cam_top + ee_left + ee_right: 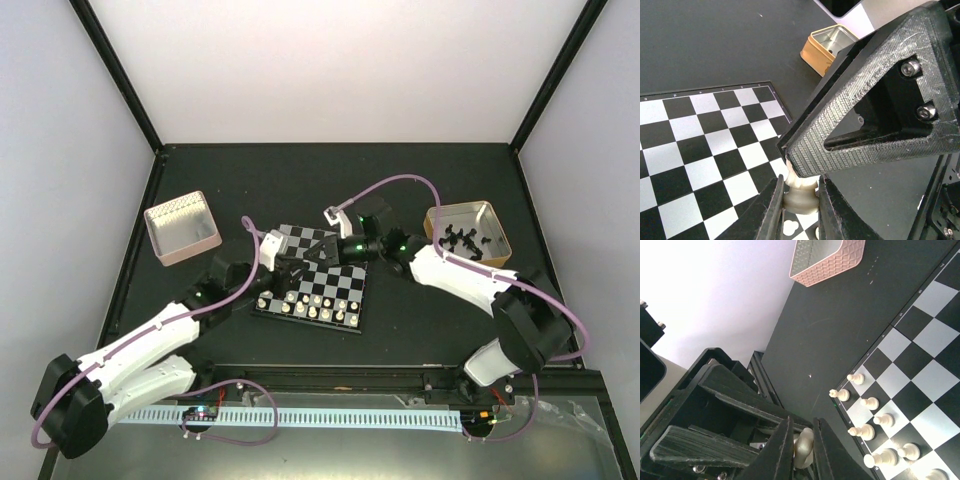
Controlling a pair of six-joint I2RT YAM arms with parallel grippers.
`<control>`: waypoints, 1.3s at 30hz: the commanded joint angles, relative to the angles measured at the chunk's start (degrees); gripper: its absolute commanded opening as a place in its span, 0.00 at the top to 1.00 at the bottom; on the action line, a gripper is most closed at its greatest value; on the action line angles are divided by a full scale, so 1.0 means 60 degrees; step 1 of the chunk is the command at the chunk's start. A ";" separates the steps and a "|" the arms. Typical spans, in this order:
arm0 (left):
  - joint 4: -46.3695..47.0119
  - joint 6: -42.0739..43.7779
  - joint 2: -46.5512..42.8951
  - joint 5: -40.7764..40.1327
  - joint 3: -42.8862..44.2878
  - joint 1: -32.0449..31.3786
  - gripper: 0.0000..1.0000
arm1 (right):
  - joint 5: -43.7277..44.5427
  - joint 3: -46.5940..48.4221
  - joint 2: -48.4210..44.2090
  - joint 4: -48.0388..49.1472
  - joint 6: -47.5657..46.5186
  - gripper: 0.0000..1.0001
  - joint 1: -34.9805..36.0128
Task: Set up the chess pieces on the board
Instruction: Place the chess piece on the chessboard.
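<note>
Two arms, one board, two tins, and one piece shared between both grippers.

1. Table (330, 170): matte black; carries everything listed.
2. Left arm (150, 350) and right arm (470, 280): both reach inward and meet over the board. This looks like a hand-over, probably so that the arm better placed for the target square sets the piece down.
3. Board (342, 276): black and silver-grey squares; the far ranks are bare.
4. Tan tin (497, 232): right of the board, well apart from it. It holds the black pieces (462, 240), which neither gripper touches.
5. Pink tin (190, 250): left of the board, well apart from it. Nothing shows inside.
6. Left gripper (801, 206): above the board's left part, jaws clamped on the base of the held piece and keeping it on its side.
7. Right gripper (802, 432): directly opposite the left gripper, jaws drawn together on the upper part of the same piece. Whether this grip is firm enough for the left gripper to let go cannot be told.
8. White pieces (870, 402): upright in two ranks along the board's near edge, one to a square.
9. Held piece (800, 194): cream-white, kind not readable. It is raised off the board and pinched at both ends, so pulling it before one gripper releases would risk tipping or dropping it onto the ranks below.
</note>
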 commanded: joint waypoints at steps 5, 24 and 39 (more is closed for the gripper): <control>0.0222 0.0019 -0.0341 -0.0478 0.0038 -0.0009 0.78 | -0.0483 0.0084 0.0079 0.0318 0.0253 0.99 -0.0017; -0.4492 -0.0725 -0.4492 -0.6485 0.1256 0.0002 0.24 | 0.4132 0.1101 0.0152 -0.0975 -0.3360 0.98 0.1853; -0.6999 -0.0731 -0.6443 -0.7999 0.2072 0.0014 0.18 | 0.6595 0.2374 0.2131 -0.2000 -0.5630 0.96 0.4185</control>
